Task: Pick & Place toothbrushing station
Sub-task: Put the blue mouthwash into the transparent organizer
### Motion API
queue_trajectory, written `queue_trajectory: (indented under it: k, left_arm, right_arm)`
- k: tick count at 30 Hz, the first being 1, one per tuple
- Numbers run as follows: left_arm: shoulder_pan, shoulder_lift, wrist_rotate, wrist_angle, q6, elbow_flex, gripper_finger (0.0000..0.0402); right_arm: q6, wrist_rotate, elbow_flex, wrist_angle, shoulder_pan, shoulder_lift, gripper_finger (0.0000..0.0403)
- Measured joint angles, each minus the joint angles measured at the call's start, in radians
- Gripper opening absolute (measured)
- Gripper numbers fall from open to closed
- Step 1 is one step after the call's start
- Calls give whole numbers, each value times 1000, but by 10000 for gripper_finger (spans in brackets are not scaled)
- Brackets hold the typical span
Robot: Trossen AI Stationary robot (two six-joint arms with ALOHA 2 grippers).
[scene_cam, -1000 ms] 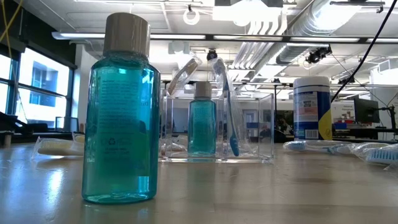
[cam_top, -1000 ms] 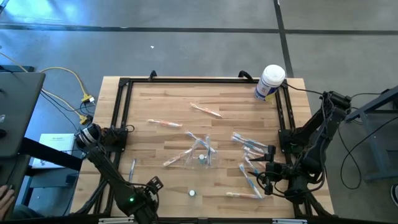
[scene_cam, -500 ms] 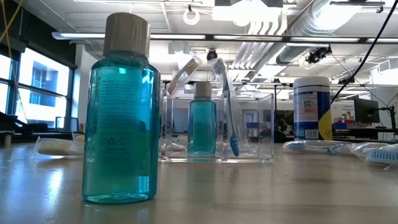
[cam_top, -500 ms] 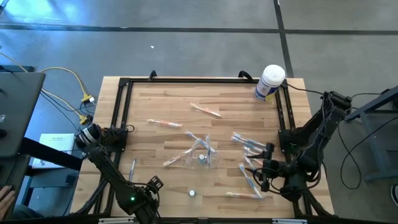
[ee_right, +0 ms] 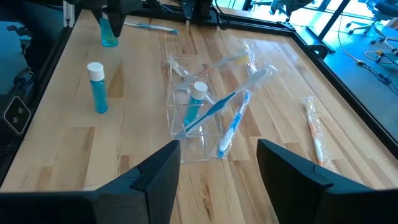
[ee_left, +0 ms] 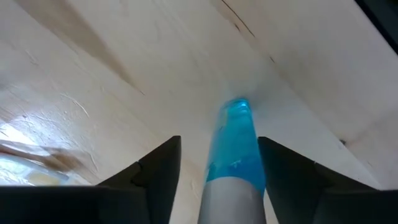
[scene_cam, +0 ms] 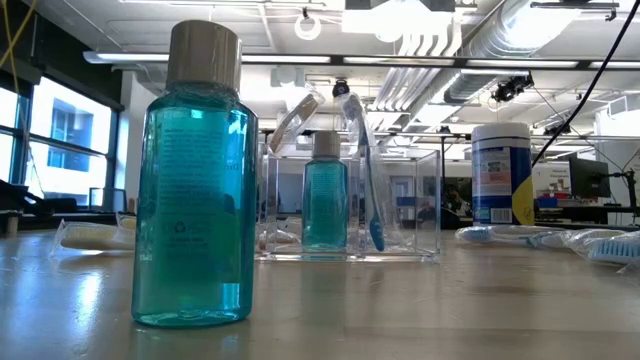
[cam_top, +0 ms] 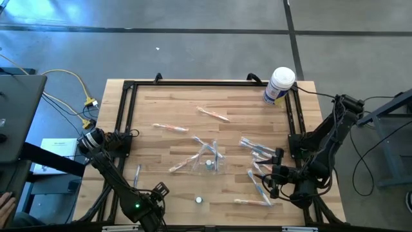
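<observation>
The station (cam_top: 207,158) sits mid-table, already holding a bottle (ee_right: 194,102) and brushes, with nobody gripping it, so its move looks not yet begun. The right gripper (cam_top: 273,182), fingers apart and empty, waits near-right. The left wrist view shows the left gripper (ee_left: 233,177) straddling a blue bottle (ee_left: 235,149), grip uncertain.

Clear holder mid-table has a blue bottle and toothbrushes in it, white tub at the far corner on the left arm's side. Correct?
Not quite. The high view shows the white tub at the far corner on the right arm's side. The clear holder mid-table does hold a blue bottle and toothbrushes.
</observation>
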Motion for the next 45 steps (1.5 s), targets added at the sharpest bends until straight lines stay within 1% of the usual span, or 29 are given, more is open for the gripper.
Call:
queue_trajectory:
  k: [9,13,15,19,20,22,25,28,30,31,37,39,42,45]
  left_arm:
    - [0,0,0,8,-3,0,124]
    - [9,0,-23,24,-74,0,87]
    - [16,0,-90,72,-144,0,80]
    - [43,0,-311,216,-292,11,80]
    - [56,0,-348,216,-347,21,80]
    - [93,0,-371,180,-465,52,80]
    - [154,0,-338,56,-626,123,80]
    - [213,0,-267,-94,-762,207,80]
    - [251,0,-218,-184,-834,267,80]
    - [271,0,-193,-202,-848,296,80]
    - [395,-1,-39,-178,-743,404,80]
    - [440,-1,-8,-178,-736,417,80]
    - [505,0,40,-163,-678,423,80]
    - [555,0,47,-131,-616,423,80]
  right_arm:
    - [0,0,0,0,0,0,205]
    - [0,0,0,0,0,0,205]
    - [0,0,0,0,0,1,205]
    - [-13,0,0,0,0,2,205]
    - [-17,0,0,0,0,2,205]
    - [-18,0,0,0,0,2,205]
    - [-18,0,0,0,0,2,205]
    - [-18,0,0,0,0,2,205]
    - [-18,0,0,0,0,2,205]
    - [-18,0,0,0,0,2,205]
    - [-18,0,0,0,0,2,205]
    - [-18,0,0,0,0,2,205]
    - [-20,0,0,0,0,2,205]
    - [-26,1,0,0,0,4,205]
